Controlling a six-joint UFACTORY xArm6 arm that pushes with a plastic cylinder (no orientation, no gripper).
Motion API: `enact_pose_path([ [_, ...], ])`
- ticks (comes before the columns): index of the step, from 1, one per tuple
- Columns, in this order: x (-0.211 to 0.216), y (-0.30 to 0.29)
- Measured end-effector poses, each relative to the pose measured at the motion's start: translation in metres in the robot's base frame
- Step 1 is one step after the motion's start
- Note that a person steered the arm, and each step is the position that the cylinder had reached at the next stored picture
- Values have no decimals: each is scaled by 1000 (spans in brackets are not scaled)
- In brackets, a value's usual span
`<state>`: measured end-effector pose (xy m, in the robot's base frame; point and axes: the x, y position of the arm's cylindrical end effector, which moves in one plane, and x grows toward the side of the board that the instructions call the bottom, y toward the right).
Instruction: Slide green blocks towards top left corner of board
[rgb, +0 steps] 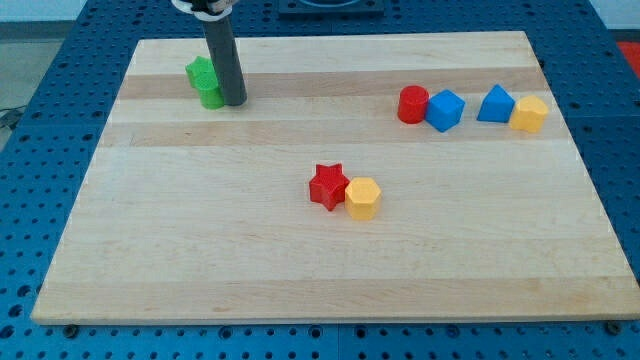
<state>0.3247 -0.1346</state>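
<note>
Touching green blocks, my tip right

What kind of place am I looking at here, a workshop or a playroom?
Most likely a robotics lab bench. A wooden board lies on a blue table with rows of holes, the sort used for bolting down equipment. My tip sits against green blocks, with other small coloured blocks spread about.
</note>
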Motion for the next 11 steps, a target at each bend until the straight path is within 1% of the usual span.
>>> enact_pose_path([
  [1, 21, 64],
  [2, 27, 65],
  [3, 20, 29],
  [4, 25, -4],
  [5, -16, -25],
  [7, -27, -34],
  [8, -25, -38],
  [9, 5, 34],
  [10, -1, 109],
  [11, -57, 76],
])
